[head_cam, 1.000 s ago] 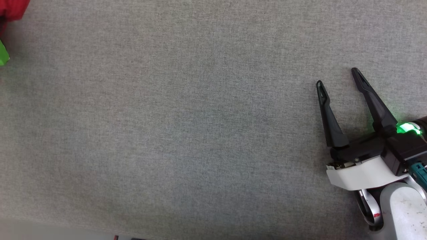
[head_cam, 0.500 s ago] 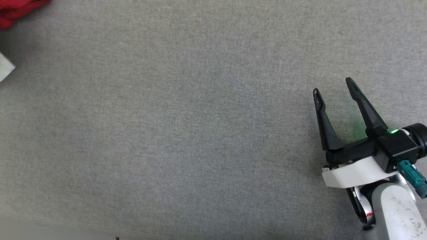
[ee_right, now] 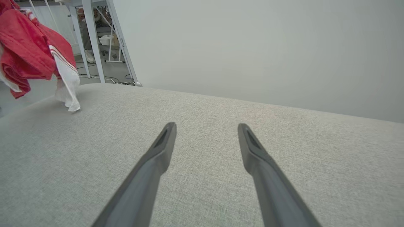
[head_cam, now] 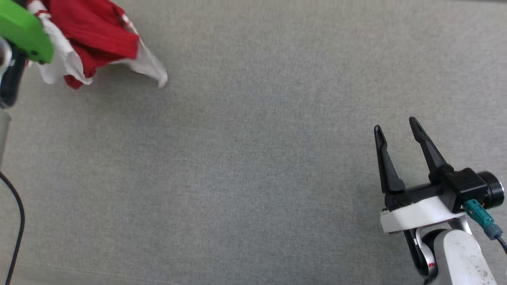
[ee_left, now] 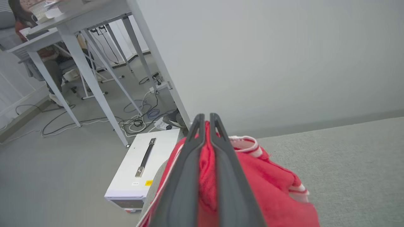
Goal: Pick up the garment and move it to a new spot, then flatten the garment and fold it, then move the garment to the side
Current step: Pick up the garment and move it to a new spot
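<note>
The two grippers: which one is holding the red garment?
The left gripper: it is shut on the garment, with red cloth pinched between its fingers. The right gripper is open and empty, well apart from the cloth.

Support: flat work surface (head_cam: 253, 158), light grey woven fabric cover, texture uniform.
Far left: red jersey garment (head_cam: 91, 35) with white sleeves hangs above surface; lowest white sleeve tip reaches fabric, contact unconfirmed.
Beyond left end: grey floor (ee_left: 47, 176) carries white rectangular case (ee_left: 129, 179) with black handle, just beside surface end; loose cables (ee_left: 135, 116) farther back.
</note>
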